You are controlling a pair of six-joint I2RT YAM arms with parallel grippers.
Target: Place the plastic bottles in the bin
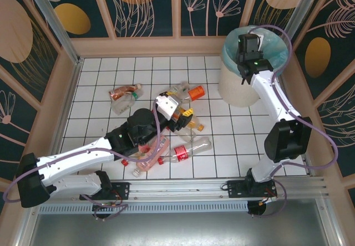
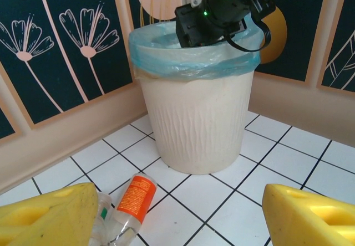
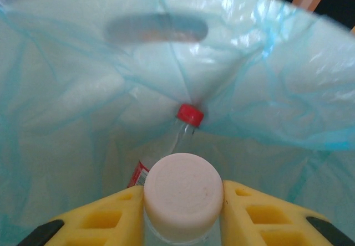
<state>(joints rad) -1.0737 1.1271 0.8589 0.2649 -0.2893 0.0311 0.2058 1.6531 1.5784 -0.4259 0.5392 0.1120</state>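
Snugly, bottle (image 3: pixel 183 190) sits within right pincer (image 3: pixel 183 208).

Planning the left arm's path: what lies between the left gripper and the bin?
In the left wrist view, one orange-labelled bottle lies on the tiles between the left gripper and the bin.

Between right gripper (image 3: pixel 183 219) fingers (image 3: pixel 260 213), matt yellow moulded plastic: white bottle cap (image 3: pixel 183 193), smooth, dull. Beyond: bin liner (image 3: pixel 266 80), thin translucent blue-green film, creased, faintly glossy. Ahead of left gripper (image 2: pixel 180 215): bin (image 2: pixel 194 124), matt cream plastic, finely ribbed; clear crumpled bottle (image 2: pixel 137 198), glossy orange label; shiny white tiles (image 2: pixel 277 163).
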